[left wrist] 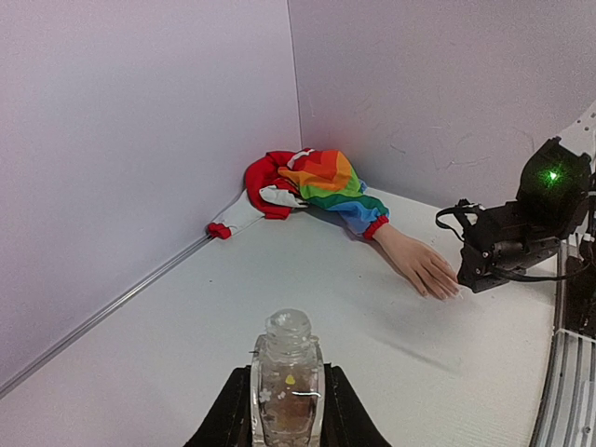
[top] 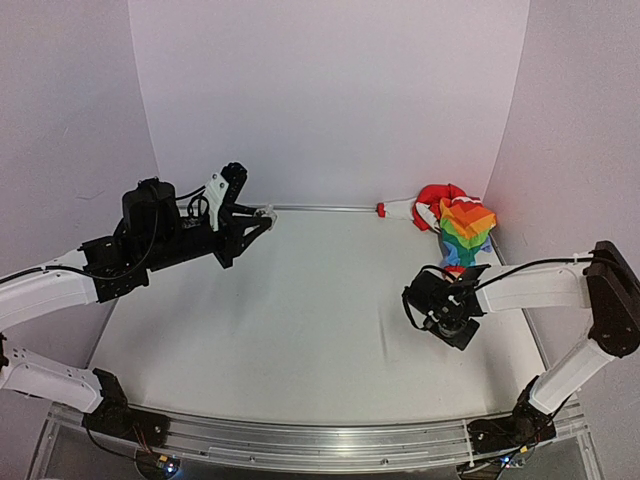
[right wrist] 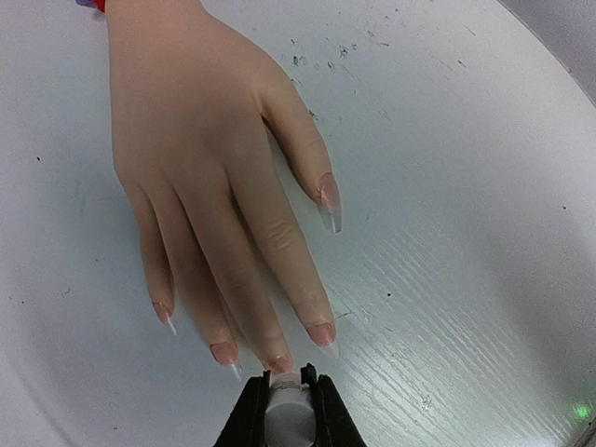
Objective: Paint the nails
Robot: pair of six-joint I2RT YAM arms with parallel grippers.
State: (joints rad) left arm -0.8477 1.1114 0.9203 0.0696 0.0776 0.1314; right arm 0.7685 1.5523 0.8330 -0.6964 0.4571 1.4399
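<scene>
The right claw (right wrist: 287,399) grips a white brush handle (right wrist: 287,421) at the fingertips of the fake hand (right wrist: 200,140), lying flat on the surface (right wrist: 466,279). The left claw (left wrist: 285,414) clamps the small clear bottle (left wrist: 287,358). Pressing sideways could nudge the loose hand, smearing polish past the nails (right wrist: 319,332).

Long clear-tipped nails (right wrist: 329,201) on flat-lying fake hand (right wrist: 191,121).

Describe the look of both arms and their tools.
Both arms match: the left arm and right arm have smooth white tube links joined by black blocky joints, with thin black cables looping near the wrists. The left tool and right tool are black with two tapered fingers. A green light glows on the right wrist housing.
</scene>
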